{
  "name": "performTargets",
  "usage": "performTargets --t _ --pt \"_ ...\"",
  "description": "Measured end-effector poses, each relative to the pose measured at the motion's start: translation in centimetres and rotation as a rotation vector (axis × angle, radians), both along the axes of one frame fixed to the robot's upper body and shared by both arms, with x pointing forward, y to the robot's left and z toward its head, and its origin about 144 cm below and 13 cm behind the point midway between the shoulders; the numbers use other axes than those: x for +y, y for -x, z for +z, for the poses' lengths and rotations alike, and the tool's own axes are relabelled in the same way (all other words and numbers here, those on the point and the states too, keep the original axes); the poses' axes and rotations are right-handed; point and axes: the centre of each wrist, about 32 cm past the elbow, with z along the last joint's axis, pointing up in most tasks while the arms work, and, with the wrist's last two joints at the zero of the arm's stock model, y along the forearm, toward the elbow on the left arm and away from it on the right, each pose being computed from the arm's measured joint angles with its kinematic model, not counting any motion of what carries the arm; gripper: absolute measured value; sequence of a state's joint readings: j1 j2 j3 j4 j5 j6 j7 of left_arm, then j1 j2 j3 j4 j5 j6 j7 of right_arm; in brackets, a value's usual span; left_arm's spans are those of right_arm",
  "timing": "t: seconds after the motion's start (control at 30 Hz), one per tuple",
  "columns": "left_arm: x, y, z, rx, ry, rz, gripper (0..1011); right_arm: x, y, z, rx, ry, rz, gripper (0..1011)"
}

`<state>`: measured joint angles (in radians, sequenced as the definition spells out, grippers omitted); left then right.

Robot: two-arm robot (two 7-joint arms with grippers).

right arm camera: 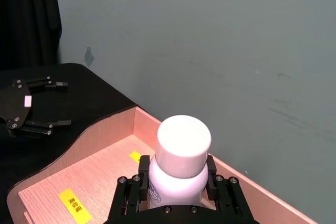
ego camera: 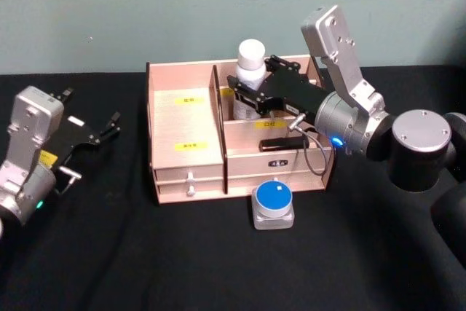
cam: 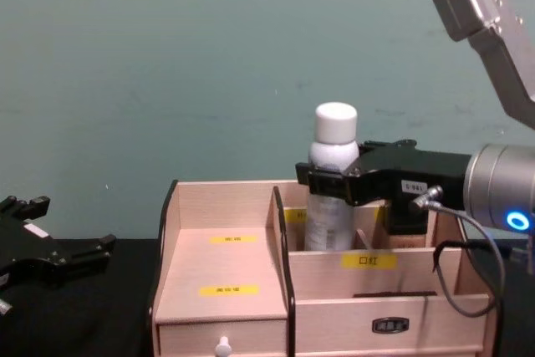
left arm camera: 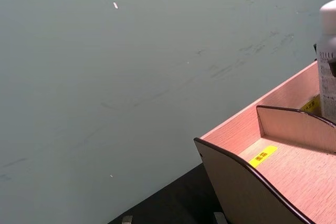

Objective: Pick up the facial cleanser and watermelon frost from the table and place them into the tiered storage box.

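My right claw [ego camera: 245, 91] is pinching the cleanser [ego camera: 250, 60], a white bottle with a white cap. One finger presses on each side of the bottle just under its shoulder; from my wrist I see the cap [right arm camera: 184, 142] rising straight out between the two black fingers [right arm camera: 131, 188]. The bottle stands upright in the claw [cam: 330, 180]. Its lower part goes down into the rear right compartment of the box [ego camera: 167, 118], right below the claw. A wooden divider hides the bottom of the bottle [cam: 336, 127], so I cannot tell whether it touches the compartment floor.

The box is light wood with dark edges. To the left of this claw is its wide stepped section, with two yellow labels [ego camera: 191, 146] and two small drawers [ego camera: 189, 178] at the front. A lower shelf with another yellow label lies beneath my wrist, on the side nearer to me.

The frost [ego camera: 274, 204], a small grey pot with a round blue top, sits on the black table [ego camera: 218, 267]. It is nearer to me than the right claw and well below it, just in front of the box and not touching it.

My left claw [ego camera: 91, 107] hangs well apart to the left of the box with nothing in it. Its fingers are spread wide, and my right wrist sees them [right arm camera: 56, 103] beyond the box's side wall [right arm camera: 100, 129].
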<state>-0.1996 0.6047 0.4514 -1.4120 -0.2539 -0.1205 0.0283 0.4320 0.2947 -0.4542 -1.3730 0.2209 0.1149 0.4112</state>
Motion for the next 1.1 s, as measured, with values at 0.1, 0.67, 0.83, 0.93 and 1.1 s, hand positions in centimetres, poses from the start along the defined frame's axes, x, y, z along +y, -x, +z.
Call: performTargets --t 0.1,0.67,0.83,0.93,1.1 --pt "0.0 0.0 0.0 0.000 0.000 0.000 1001 0.0 -0.1 -0.2 0.007 0.000 -0.001 611" --pt "0.0 0.0 0.0 0.000 0.000 0.000 1001 0.1 -0.6 -1.4 0.065 0.016 -0.024 611" --pt "0.0 0.0 0.0 0.000 0.000 0.000 1001 0.1 -0.6 -1.4 0.070 0.021 -0.028 611" --pt "0.0 0.0 0.0 0.000 0.000 0.000 1001 0.1 -0.6 -1.4 0.070 0.021 -0.027 611" --pt "0.0 0.0 0.0 0.000 0.000 0.000 1001 0.1 -0.6 -1.4 0.067 0.020 -0.026 611"
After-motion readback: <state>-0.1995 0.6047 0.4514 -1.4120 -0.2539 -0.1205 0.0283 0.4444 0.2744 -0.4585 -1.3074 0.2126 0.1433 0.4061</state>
